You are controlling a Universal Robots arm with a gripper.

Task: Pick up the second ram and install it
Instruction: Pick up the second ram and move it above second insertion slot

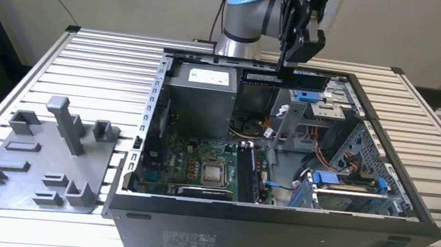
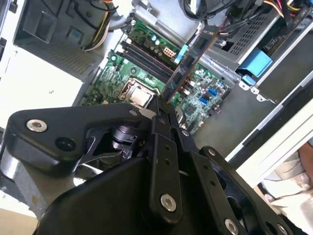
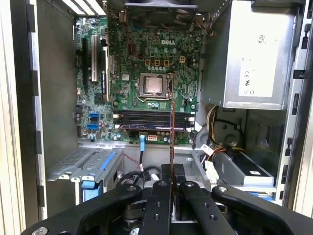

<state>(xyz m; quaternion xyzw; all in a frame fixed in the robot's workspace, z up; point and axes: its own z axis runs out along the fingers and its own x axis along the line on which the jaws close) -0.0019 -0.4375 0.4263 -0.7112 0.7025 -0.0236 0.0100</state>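
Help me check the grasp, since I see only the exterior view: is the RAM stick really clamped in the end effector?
Observer: Yes. In the first wrist view the RAM stick shows edge-on as a thin line, with the end effector shut on it.
Operator: How does it line up with the memory slots from above?
Observer: In that same view its edge lies over the memory slots, crossing them rather than running along them.

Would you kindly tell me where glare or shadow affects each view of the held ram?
Exterior view: even light, the second ram in the gripper dark above the shadowed case interior. Second wrist view: a washed-out white patch beside the motherboard. First wrist view: power supply brightly lit, case wall in shadow.
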